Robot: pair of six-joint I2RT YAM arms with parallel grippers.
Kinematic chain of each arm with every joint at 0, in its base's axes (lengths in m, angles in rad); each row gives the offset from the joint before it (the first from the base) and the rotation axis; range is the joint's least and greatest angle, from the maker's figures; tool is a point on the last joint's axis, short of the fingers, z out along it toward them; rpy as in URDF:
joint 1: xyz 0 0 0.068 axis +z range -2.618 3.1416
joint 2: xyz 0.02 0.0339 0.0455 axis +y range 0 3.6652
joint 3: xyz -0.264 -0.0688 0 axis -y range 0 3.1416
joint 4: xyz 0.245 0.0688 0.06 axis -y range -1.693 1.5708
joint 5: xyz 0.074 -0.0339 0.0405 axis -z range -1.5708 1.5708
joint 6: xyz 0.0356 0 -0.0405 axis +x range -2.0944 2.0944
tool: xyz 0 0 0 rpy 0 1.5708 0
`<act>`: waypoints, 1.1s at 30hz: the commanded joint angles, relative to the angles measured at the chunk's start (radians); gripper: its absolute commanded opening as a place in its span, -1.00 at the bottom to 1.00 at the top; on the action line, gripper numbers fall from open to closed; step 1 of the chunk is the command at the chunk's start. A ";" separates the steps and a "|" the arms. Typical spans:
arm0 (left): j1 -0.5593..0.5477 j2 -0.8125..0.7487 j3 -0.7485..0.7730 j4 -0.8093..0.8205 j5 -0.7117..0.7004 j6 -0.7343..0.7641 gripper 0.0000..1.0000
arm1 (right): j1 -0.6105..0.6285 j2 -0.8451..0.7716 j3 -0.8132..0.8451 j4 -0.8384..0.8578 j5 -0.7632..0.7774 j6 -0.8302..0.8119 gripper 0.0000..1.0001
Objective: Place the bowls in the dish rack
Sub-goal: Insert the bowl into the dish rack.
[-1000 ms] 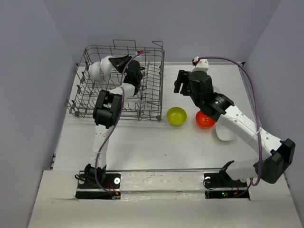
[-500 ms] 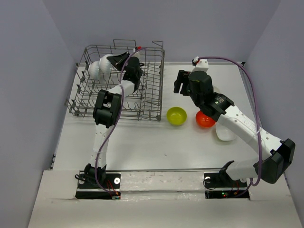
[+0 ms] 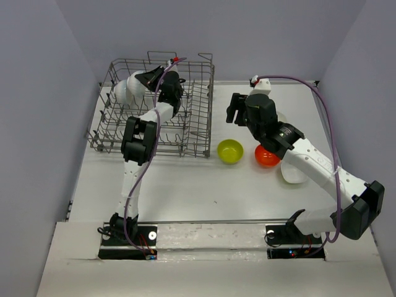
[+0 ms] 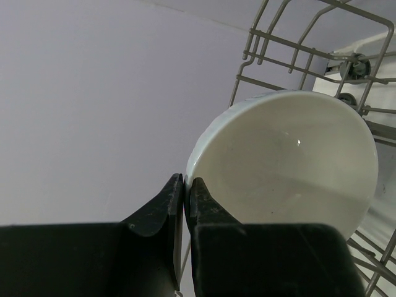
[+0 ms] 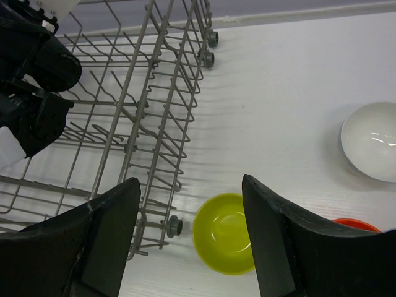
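Pinching white bowl (image 4: 291,161) rim, left hand (image 4: 187,183) over dish rack (image 3: 199,117).

Overhead, two wrists; common dish rack (image 3: 199,117)

A robot laboratory test cell was indicated. A white table (image 3: 185,185) was seen boxed in on three sides by plain lavender panels (image 3: 43,93). A left arm (image 3: 137,139) and a right arm (image 3: 309,161) were found bolted to a metal rail (image 3: 210,232) at the near edge, with purple cables (image 3: 331,142) looped along them. Kitchenware was noted as props only: a wire dish rack (image 3: 199,117), two white bowls (image 3: 127,90) at it, and a yellow-green bowl (image 3: 230,151), an orange bowl (image 3: 267,156) and two more white bowls (image 3: 296,175) on the tabletop.
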State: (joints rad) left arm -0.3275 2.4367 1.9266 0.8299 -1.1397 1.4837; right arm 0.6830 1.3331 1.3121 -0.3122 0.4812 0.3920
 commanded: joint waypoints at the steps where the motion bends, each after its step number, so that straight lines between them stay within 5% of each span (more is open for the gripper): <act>1: -0.008 0.001 0.060 0.021 -0.065 0.007 -1.00 | 0.012 -0.035 -0.019 0.048 0.002 0.002 0.45; 16: -0.001 -0.033 0.043 0.215 -0.081 0.174 -1.00 | 0.012 -0.043 -0.010 0.048 -0.015 0.007 0.45; 33: -0.005 -0.008 0.095 0.167 -0.094 0.242 -1.00 | 0.012 -0.054 -0.007 0.030 -0.090 0.030 0.45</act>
State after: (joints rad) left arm -0.3279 2.4493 1.9491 0.9554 -1.2346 1.6871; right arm 0.6830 1.3090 1.2926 -0.3119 0.4118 0.4114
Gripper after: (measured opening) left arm 0.148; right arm 0.724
